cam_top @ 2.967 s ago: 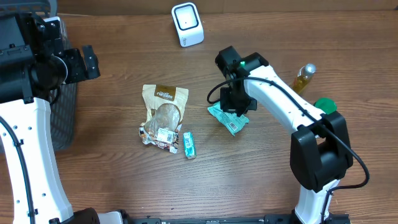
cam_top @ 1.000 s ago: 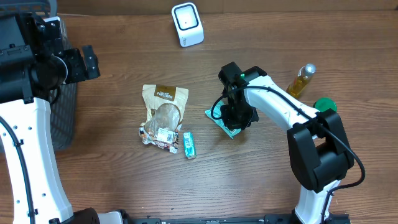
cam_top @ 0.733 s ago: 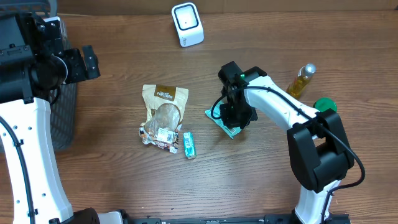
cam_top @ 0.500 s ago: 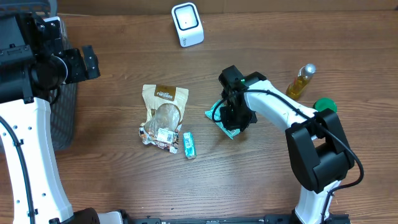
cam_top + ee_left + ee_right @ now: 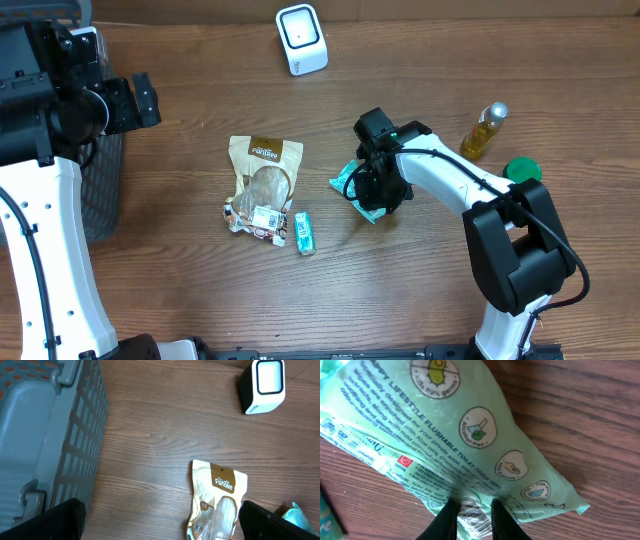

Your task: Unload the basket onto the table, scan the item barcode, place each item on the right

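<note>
Right claw (image 5: 472, 519) pinching crimped seam of green plastic flushable-wipes pack (image 5: 470, 435); pack half hiding under arm (image 5: 440, 172) overhead, print partly cut off. Left claw (image 5: 160, 529) hanging spread.

White arms (image 5: 445, 178); black joints (image 5: 510, 265)

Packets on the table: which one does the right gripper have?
The green flushable-wipes pack, pinched at its edge by the right gripper. The tan PanTree bag and the small teal pack lie apart from it with no gripper on them.
</note>
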